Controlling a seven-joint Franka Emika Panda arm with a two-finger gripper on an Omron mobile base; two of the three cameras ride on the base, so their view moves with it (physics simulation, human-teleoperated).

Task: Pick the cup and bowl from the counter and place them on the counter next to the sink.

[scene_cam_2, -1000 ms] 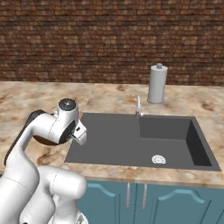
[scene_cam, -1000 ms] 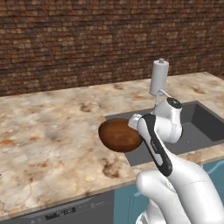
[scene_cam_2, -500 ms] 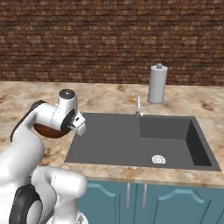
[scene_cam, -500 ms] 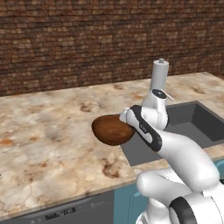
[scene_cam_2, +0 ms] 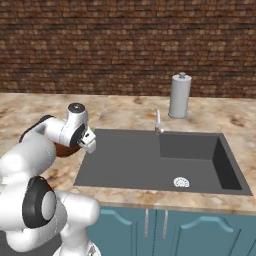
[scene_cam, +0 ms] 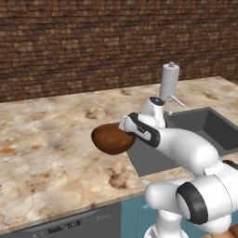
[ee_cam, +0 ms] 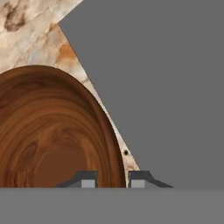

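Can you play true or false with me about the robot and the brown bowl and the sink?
1. The gripper holds the bowl by its rim. True: one jaw sits inside the rim, one outside.
2. The bowl is lying down in the sink. False: it is held up over the counter, beside the sink's edge.
3. A tall grey cylinder stands behind the sink. True.
4. The bowl is full of water. False: the hand view shows it empty.
5. The sink has a round silver drain. True.
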